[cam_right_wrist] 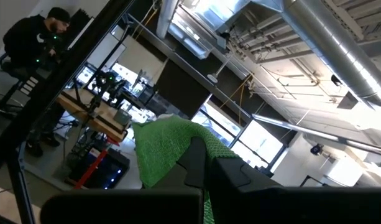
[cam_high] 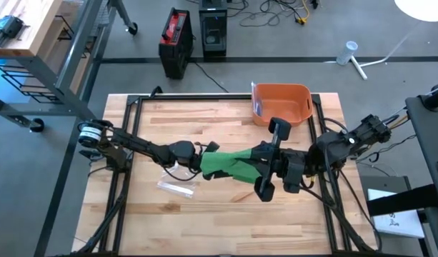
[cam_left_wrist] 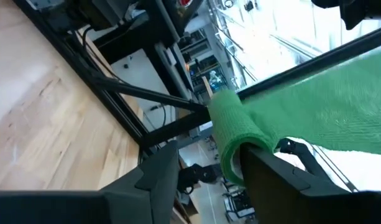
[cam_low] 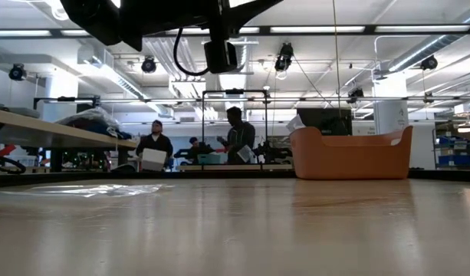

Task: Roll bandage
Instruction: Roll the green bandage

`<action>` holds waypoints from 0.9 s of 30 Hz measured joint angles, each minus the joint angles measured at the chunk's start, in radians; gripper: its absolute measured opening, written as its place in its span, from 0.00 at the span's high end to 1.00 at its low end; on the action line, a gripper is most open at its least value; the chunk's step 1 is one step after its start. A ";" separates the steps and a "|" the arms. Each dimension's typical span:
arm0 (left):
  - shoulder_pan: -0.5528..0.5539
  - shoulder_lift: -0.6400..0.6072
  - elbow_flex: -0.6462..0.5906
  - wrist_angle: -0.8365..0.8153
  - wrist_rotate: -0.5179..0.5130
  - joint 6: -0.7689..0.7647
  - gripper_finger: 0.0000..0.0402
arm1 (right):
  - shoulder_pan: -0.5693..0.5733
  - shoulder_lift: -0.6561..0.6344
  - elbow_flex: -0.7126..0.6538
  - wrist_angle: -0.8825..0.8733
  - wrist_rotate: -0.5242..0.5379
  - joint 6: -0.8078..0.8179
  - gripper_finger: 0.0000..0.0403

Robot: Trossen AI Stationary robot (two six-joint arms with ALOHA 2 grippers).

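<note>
Above the middle of the table (cam_high: 226, 221), the right gripper (cam_high: 253, 163) pinches the green bandage (cam_high: 226, 163); the left gripper (cam_high: 202, 158) sits partly open around its rolled end.

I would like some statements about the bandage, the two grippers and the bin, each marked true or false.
1. The green bandage hangs between the two grippers, above the table. True.
2. The orange bin stands at the table's near edge. False: it stands at the far edge, by the right arm.
3. The right gripper is shut on the bandage. True.
4. A clear plastic wrapper lies on the table. True.
5. The left gripper is away from the bandage. False: a rolled end lies between its fingers.
</note>
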 joint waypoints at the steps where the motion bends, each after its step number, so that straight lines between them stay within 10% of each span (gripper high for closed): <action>1: 0.000 0.000 0.000 0.001 0.000 0.004 0.59 | 0.000 0.000 0.000 0.000 0.000 0.000 1.00; 13: -0.005 0.000 0.000 0.003 0.016 0.052 0.66 | 0.000 0.000 0.000 0.000 0.000 -0.006 1.00; 27: -0.007 0.000 0.000 0.016 0.001 0.167 0.97 | 0.000 0.000 -0.001 -0.090 0.004 0.075 1.00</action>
